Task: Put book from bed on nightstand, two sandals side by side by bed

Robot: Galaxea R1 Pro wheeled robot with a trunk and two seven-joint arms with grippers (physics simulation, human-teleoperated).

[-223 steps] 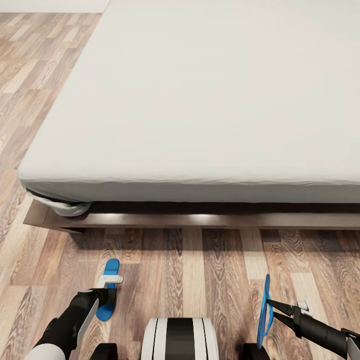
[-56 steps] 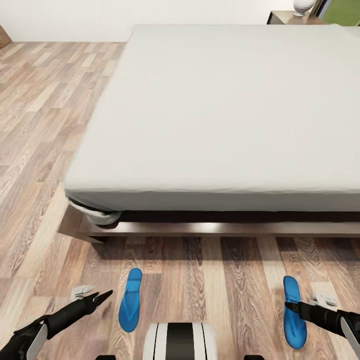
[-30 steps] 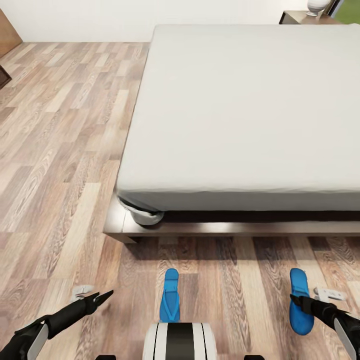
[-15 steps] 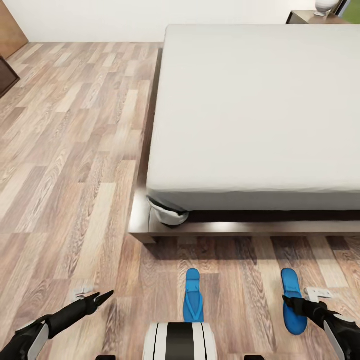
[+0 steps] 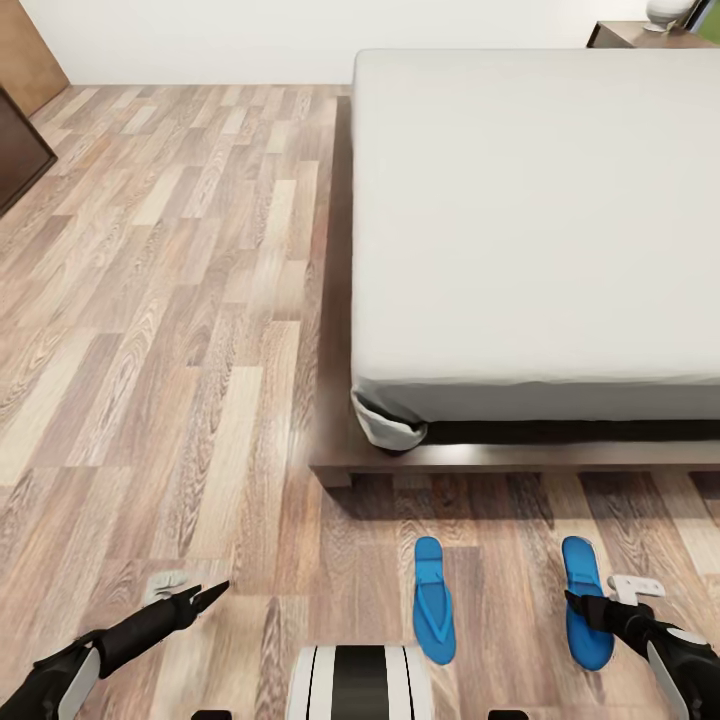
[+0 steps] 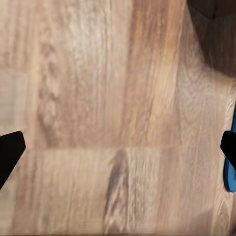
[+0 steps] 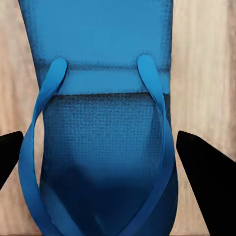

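Now one sandal lies just off the bed (image 5: 520, 455) frame's edge, the left end effector (image 6: 118, 152) (image 7: 118, 157) spread wide, unladen, the right holding the other sandal.

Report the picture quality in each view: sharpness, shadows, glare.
Head view: sharp, evenly lit; a dark shadow lies under the bed frame, with a pale sheen on the frame's front edge. Left wrist view: soft and blurred, the floor grain smeared. Right wrist view: the sandal is close up and grainy, its strap edges slightly soft.

The bed (image 5: 540, 200) and nightstand (image 5: 625, 34) run past the edges.
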